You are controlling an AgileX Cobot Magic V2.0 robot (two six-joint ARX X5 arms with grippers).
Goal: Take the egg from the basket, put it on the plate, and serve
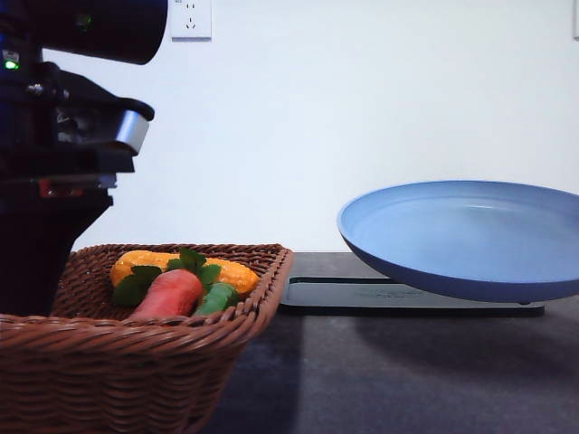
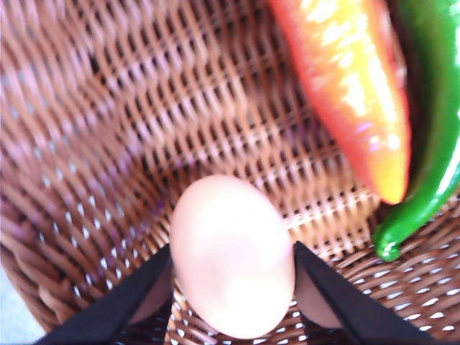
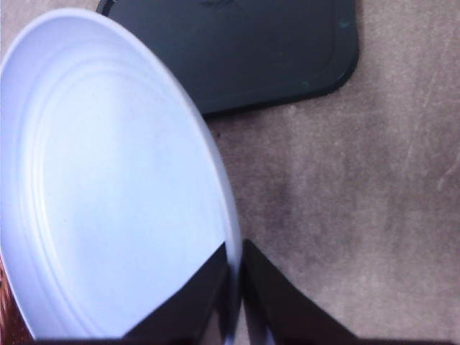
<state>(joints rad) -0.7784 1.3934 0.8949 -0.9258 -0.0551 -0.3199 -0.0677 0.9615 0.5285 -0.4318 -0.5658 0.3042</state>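
Egg (image 2: 231,255) is sitting between the two fingers of my left gripper (image 2: 233,302), its long axis running along the fingers and its narrower end pointing away from the wrist. My left gripper is clamping it on both flanks, over the woven floor of the basket (image 2: 144,129), near an orange pepper (image 2: 348,86) and a green one (image 2: 431,115). My right gripper (image 3: 233,287) is pinching the rim of the plate (image 3: 108,194), holding it clear above the counter (image 3: 374,201) beside the black tray (image 3: 244,50).
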